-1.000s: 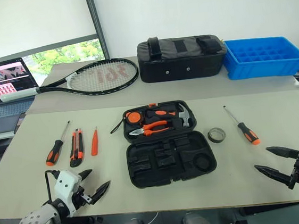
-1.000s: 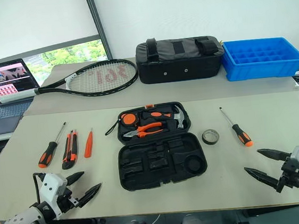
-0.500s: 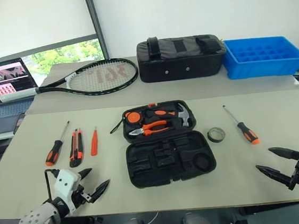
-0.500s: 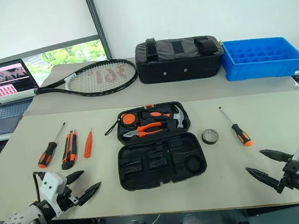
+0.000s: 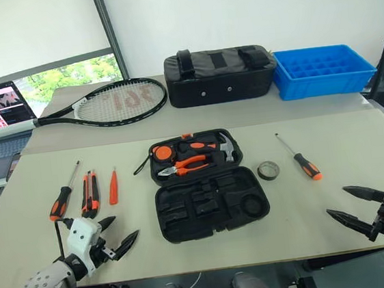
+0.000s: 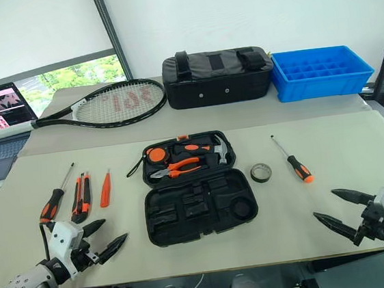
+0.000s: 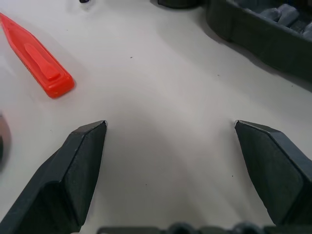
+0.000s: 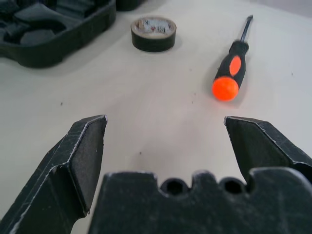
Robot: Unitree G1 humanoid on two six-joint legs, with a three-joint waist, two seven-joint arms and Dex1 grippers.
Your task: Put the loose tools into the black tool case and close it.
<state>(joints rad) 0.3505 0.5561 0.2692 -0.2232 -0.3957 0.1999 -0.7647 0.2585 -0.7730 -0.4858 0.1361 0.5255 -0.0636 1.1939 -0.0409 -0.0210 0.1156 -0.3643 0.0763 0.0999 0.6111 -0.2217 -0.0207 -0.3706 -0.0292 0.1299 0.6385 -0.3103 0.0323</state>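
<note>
Nothing on the table (image 5: 328,136) has moved; both arms hover as before, left gripper (image 5: 116,236) and right gripper (image 5: 349,204) spread wide and empty. Right screwdriver (image 5: 298,158) lies beside the tape roll (image 5: 268,170), near the open black tool case (image 5: 207,192). Light, rigid, round-handled: it would probably roll, so pinch mid-handle.

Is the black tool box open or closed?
Open. The black tool case lies flat with both halves spread on the table: pliers sit in the far half, and the near half's recesses look empty.
</note>
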